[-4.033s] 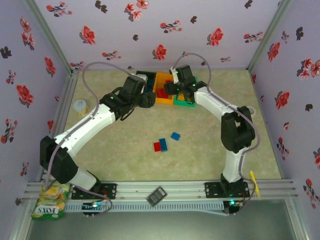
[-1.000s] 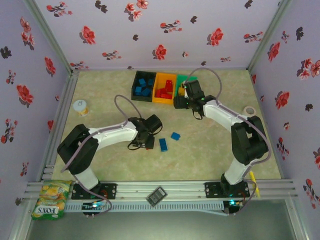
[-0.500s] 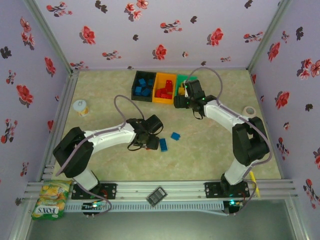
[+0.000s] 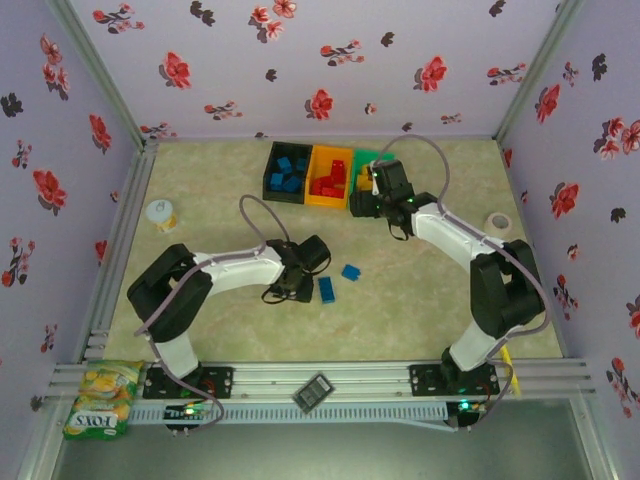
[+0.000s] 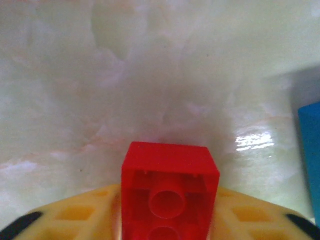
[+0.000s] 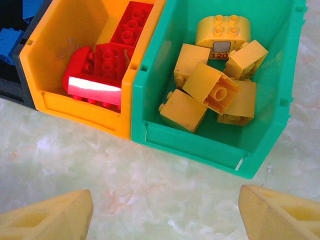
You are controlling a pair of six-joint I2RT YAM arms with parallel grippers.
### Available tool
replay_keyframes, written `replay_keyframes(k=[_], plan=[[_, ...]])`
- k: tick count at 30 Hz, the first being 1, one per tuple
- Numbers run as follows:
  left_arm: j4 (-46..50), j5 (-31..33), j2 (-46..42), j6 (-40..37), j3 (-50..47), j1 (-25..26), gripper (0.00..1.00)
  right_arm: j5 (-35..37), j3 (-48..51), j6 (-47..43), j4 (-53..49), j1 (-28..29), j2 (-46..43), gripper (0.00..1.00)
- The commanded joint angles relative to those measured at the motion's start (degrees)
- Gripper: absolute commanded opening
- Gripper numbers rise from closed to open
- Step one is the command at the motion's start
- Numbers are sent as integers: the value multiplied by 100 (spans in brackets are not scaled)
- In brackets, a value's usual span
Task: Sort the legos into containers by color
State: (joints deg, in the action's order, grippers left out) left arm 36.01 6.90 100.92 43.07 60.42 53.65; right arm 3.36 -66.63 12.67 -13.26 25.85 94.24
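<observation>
A red lego (image 5: 170,175) sits between the yellow fingers of my left gripper (image 5: 169,210), which is closing on it low over the table. From above, the left gripper (image 4: 299,287) is just left of a blue lego (image 4: 326,289); another blue lego (image 4: 350,271) lies beyond it. My right gripper (image 6: 165,217) stands open and holds nothing, on the near side of the containers. The green bin (image 6: 280,115) holds yellow legos (image 6: 210,87), the orange bin (image 6: 55,55) red ones (image 6: 107,60), and the black bin (image 4: 270,187) blue ones.
A small white cup (image 4: 160,214) stands at the left. A tape roll (image 4: 497,222) lies at the right. A snack packet (image 4: 100,400) rests on the front rail. The flowered walls close in on three sides.
My left gripper is closing on the red lego beside the blue one. The left elbow has swung right. The right arm has moved back from the containers.
</observation>
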Motion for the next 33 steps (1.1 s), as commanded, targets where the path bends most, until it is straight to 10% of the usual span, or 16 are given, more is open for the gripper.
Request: replay_keyframes(k=[1, 17, 33], plan=[[-25, 149, 201, -48, 259, -37, 36, 163, 115, 34, -81, -34, -186, 77], [354, 786, 575, -1426, 2714, -942, 30, 610, 394, 324, -410, -11, -521, 76], [584, 785, 3039, -2122, 6795, -1612, 30, 1165, 939, 530, -730, 687, -1061, 75]])
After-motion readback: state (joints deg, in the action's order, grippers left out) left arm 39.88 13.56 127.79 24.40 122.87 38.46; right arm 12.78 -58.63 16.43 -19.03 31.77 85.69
